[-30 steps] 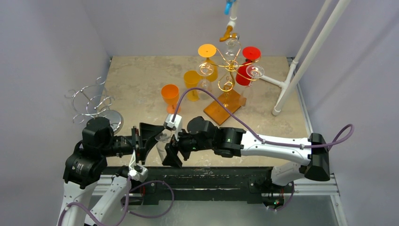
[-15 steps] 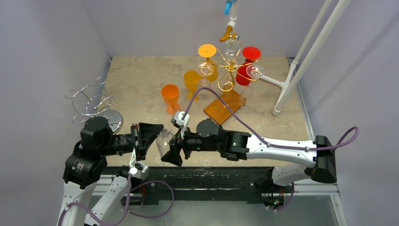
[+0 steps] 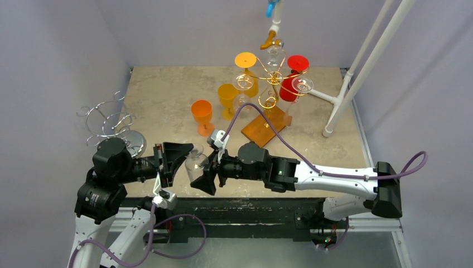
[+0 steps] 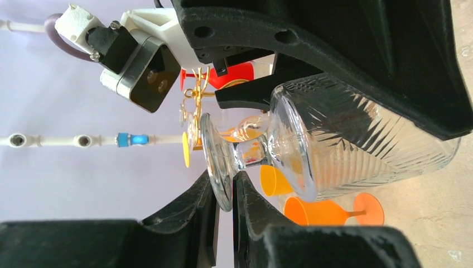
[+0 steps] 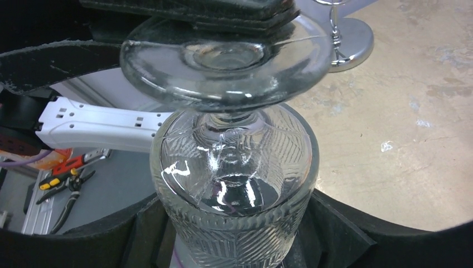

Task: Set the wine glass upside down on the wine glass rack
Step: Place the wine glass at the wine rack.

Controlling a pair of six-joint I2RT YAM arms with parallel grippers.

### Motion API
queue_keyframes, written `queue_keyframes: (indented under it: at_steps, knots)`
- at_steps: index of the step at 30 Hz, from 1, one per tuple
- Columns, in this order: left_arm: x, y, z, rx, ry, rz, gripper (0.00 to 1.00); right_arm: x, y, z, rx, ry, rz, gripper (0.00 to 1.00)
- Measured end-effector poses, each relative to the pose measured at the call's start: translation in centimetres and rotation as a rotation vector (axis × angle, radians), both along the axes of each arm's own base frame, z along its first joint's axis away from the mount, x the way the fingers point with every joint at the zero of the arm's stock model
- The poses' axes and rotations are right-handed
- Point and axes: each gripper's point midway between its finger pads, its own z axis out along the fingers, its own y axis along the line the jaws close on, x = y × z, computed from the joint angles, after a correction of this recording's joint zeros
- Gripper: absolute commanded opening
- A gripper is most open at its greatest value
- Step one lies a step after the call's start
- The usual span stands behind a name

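Note:
A clear cut-glass wine glass (image 3: 195,165) hangs in the air between my two grippers, near the table's front edge. My left gripper (image 3: 177,162) is shut on the rim of its foot; in the left wrist view the left gripper (image 4: 226,195) pinches the foot (image 4: 216,162). My right gripper (image 3: 204,177) is open around the bowl (image 4: 362,145). In the right wrist view the right gripper (image 5: 234,229) is open around the bowl (image 5: 234,184), with the foot (image 5: 223,61) facing the camera. A gold wine glass rack (image 3: 271,84) on a wooden base (image 3: 261,131) stands at the back.
A silver wire rack (image 3: 109,120) stands at the left edge; its base shows in the right wrist view (image 5: 348,39). An orange glass (image 3: 202,114) and a yellow glass (image 3: 227,95) stand mid-table. Several glasses hang on the gold rack. A white pipe frame (image 3: 357,72) stands at the right.
My right wrist has shifted a little right and turned, carrying the glass with it. The glass's foot now sits between my left fingers. The left arm barely moved.

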Motion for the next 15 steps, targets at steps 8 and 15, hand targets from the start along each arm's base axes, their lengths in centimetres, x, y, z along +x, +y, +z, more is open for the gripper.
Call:
queue_keyframes:
  at_steps: [8, 15]
  knots:
    - [0.3, 0.0, -0.2, -0.015, 0.033, 0.015, 0.0, 0.7, 0.7, 3.6, 0.161, 0.0, -0.04, 0.94]
    - [0.5, 0.1, -0.2, -0.015, 0.037, 0.027, 0.0, 0.9, 0.8, 3.8, 0.183, 0.011, -0.053, 0.99]
